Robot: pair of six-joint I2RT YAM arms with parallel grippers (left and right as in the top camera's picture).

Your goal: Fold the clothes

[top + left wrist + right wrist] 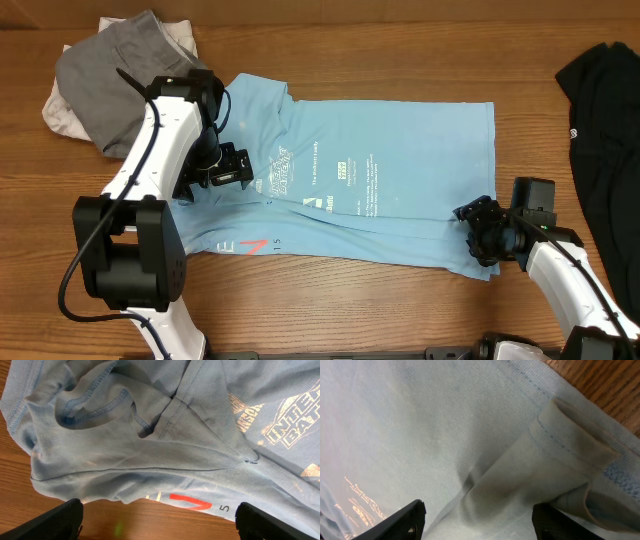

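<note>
Lying flat mid-table (400, 60), a light blue T-shirt (400, 170) spreads between two arms. The left gripper (238, 168) hovers wide open over its collar end. The right gripper (472, 230), jaws apart, straddles a folded hem corner without pinching it.

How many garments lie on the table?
4: blue T-shirt centre, grey garment piled on off-white garment at the far left, black garment at the right edge; more may be hidden.

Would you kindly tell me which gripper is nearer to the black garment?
Right. The right gripper is near the black garment, over one end of the T-shirt; the left gripper is at its far end.
</note>
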